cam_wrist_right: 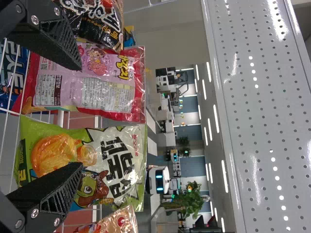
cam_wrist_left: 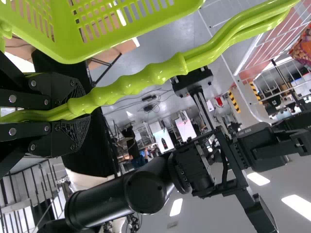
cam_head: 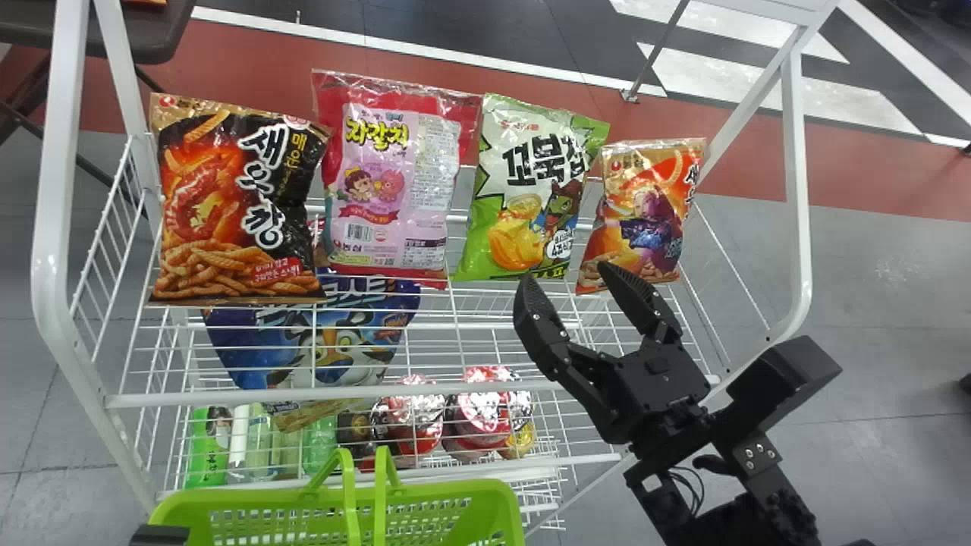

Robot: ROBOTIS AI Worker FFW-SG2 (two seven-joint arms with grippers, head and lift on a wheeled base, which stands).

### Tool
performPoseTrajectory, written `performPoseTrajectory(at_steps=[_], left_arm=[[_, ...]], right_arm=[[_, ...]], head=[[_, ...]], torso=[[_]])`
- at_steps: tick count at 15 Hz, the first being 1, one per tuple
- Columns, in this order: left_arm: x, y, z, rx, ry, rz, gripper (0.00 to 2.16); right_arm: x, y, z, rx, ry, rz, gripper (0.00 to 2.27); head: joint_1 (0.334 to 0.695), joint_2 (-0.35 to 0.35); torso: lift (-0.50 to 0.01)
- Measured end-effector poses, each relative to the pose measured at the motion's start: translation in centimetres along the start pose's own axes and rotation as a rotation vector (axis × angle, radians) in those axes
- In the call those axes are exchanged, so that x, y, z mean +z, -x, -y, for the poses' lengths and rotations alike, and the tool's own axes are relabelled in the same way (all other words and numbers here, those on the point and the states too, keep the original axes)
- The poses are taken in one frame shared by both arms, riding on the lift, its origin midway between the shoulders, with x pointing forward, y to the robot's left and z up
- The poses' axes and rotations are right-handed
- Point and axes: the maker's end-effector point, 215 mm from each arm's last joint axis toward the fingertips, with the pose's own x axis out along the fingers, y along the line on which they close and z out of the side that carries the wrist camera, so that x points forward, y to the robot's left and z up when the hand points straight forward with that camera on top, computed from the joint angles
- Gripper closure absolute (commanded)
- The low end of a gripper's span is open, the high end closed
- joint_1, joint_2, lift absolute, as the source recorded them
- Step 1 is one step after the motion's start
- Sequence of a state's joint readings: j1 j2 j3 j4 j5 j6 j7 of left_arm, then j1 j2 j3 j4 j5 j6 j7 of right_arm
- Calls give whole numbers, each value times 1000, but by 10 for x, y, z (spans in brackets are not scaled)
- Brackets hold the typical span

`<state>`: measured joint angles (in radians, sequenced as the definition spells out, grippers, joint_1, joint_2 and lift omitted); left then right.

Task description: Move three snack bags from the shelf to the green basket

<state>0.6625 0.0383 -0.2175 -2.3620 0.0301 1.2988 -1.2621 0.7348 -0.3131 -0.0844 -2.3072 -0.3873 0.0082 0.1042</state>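
Right gripper [cam_head: 566, 274] stood open before green snack bag [cam_head: 529, 189]

Its fingers were spread wide, holding nothing. Just beyond them, the green bag bore bold dark lettering; its long axis rose from the wire shelf [cam_head: 470, 389], top end away from the gripper. The small orange bag [cam_head: 641, 216] leaned beyond the right finger. Farther left, the pink bag [cam_head: 391, 182] stood upright, showing a barcode and fine print. Below and left was the green basket [cam_head: 485, 497], its handles [cam_wrist_left: 146, 75] clamped in the left gripper [cam_wrist_left: 80, 108]. Farthest left stood the black bag [cam_head: 235, 205], lettered large in white.
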Motion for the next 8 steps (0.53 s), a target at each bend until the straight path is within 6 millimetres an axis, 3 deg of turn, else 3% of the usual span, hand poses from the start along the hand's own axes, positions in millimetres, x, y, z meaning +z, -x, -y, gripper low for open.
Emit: performPoseTrajectory(at_steps=[8], left_arm=[[3, 3, -1, 2, -13, 6, 2040]], right_arm=[[-1, 0, 1, 1, -19, -11, 113]], head=[[695, -350]], torso=[[-43]])
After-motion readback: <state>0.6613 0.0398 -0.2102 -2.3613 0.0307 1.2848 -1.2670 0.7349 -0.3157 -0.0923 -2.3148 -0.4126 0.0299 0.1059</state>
